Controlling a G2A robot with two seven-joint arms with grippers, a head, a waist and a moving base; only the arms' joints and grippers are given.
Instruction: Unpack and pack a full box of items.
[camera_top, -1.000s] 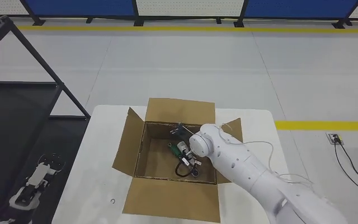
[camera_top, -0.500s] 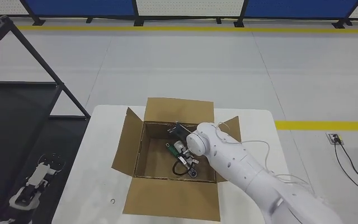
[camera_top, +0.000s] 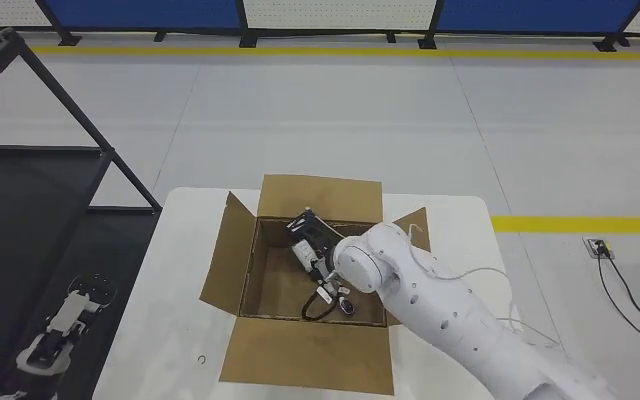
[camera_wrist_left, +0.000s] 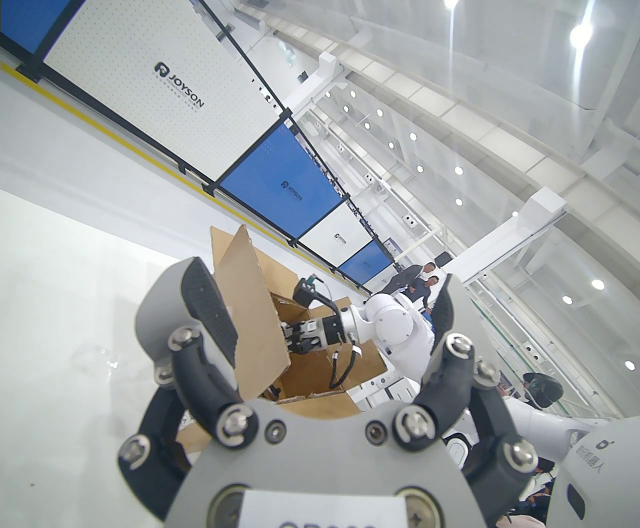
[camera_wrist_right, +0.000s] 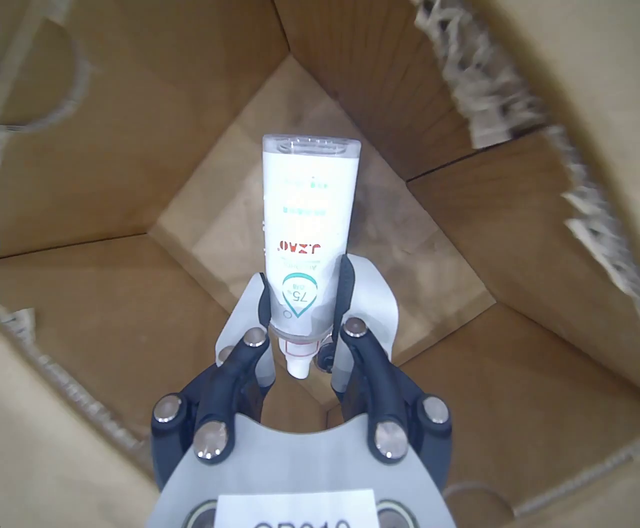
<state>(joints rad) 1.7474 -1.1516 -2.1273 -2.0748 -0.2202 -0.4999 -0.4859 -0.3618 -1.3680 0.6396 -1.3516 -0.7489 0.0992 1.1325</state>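
Right arm (camera_top: 440, 300), over the cardboard box (camera_top: 300, 355): glossy white shell, rounded joint housings. Thin white cable trails along it; black cable loop at the wrist, above the box's inside. Right gripper (camera_wrist_right: 304, 272): grey palm plate, black link bars, silver screw heads, white fingers lined in black, white label with dark print. Left gripper (camera_wrist_left: 320, 280), outside the box: same grey plate and label, black links, silver slotted screws, pale grey fingers, ribbed black pads (camera_wrist_left: 207, 305).

A large industrial hall: blue and white partition panels (camera_top: 140, 12), a yellow floor line (camera_top: 300, 50), high ceiling lights (camera_wrist_left: 580, 35).
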